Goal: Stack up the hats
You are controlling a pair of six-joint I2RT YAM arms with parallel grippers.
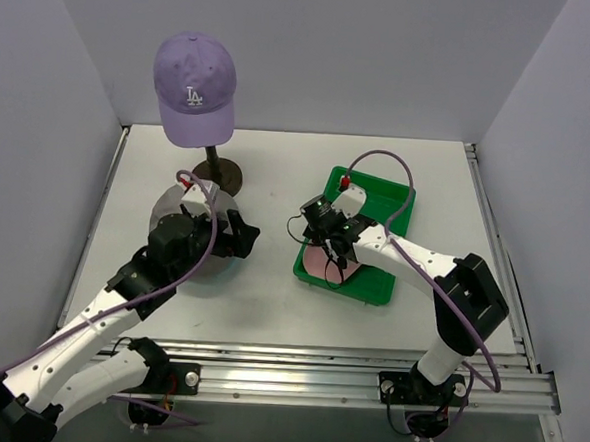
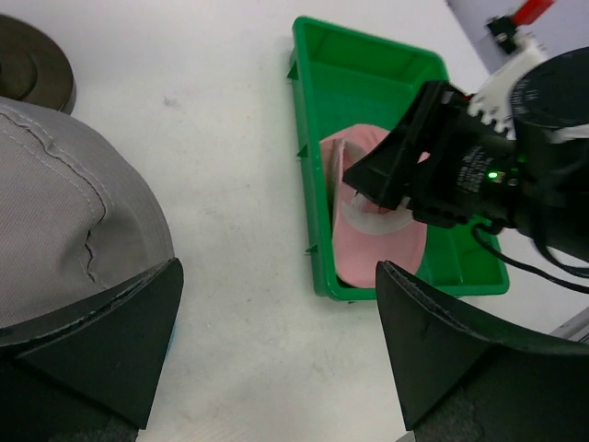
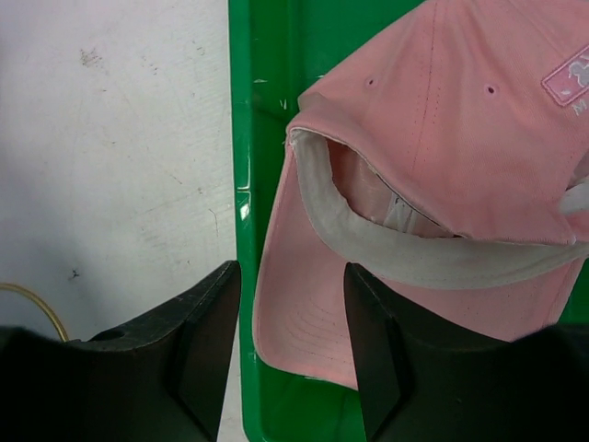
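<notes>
Jaws on the right arm stand about half open, lowered into the green tray with the brim of the pink cap lying in the gap between the two fingers. They are not pinched on it; the brim looks loose, and one finger sits right at the tray wall. Jaws on the left arm are spread wide and hold nothing. They sit well above the tabletop, with one finger at the edge of the grey hat; whether it touches the fabric I cannot tell.

No stacking is done yet, as far as I can judge. All three hats are apart from one another: the lilac cap sits up on the dummy head, whose stand is at the back of the tabletop; the grey hat lies flat on the tabletop just in front of that stand, partly hidden under the left arm in the overhead view; the pink cap lies with its opening showing inside the tray, well to the right.

Both moves remain. The pink cap looks closest to being picked up, but it needs a firm close on the brim first, then a lift clear of the tray wall.
</notes>
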